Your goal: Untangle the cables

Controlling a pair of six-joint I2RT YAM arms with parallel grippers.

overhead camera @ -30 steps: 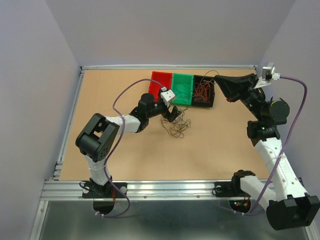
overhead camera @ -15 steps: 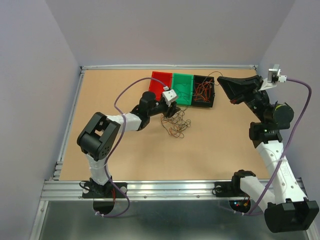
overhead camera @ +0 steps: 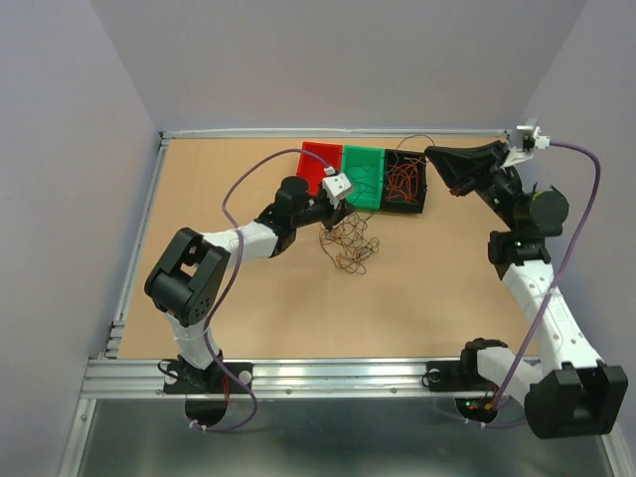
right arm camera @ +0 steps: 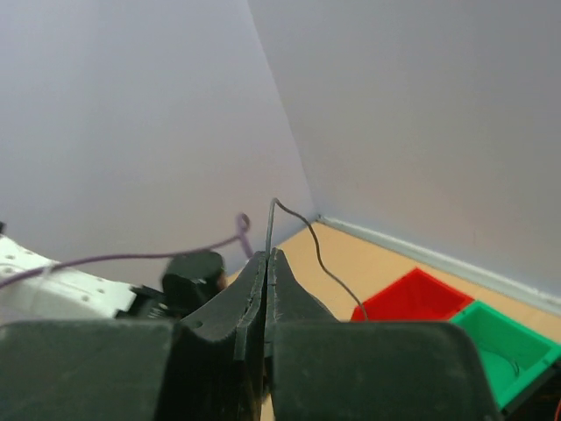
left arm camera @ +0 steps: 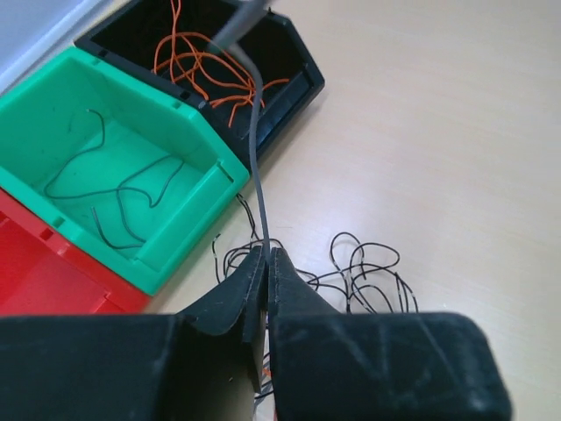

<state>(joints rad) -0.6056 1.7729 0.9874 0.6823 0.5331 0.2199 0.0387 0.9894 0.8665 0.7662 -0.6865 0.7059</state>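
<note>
clamping: left claw (left arm camera: 266,256) on black cable (left arm camera: 256,149) | right claw (right arm camera: 267,256) on thin cable (right arm camera: 318,254)

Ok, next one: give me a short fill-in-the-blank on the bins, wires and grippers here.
1. Of the three bins, the orange wires lie in the ___ one.
2. The middle bin is ___.
3. The tangle on the table lies right by the ___ arm's fingers.
4. The right gripper is ___ on a thin wire.

Missing words: black; green; left; shut.
</note>
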